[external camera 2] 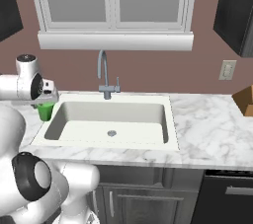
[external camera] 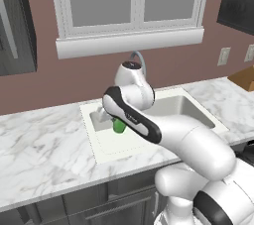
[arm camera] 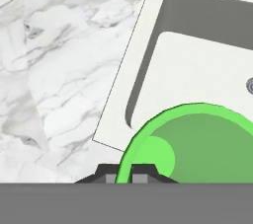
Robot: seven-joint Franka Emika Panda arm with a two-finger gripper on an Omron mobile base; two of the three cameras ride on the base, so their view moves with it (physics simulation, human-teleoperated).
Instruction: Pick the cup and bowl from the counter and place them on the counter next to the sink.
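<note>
A green cup hangs in my gripper, whose fingers pinch its rim, so the gripper is shut on it. In the hand view the cup's open mouth faces the camera above the left end of the sink. From the base views, the cup sits just under the hand, over the sink's left rim where it meets the white marble counter. The bowl is out of view.
A tall curved grey tap stands behind the basin. A brown box rests on the counter at the far right. A window sill juts out above the tap. My own arm crosses in front of the sink.
</note>
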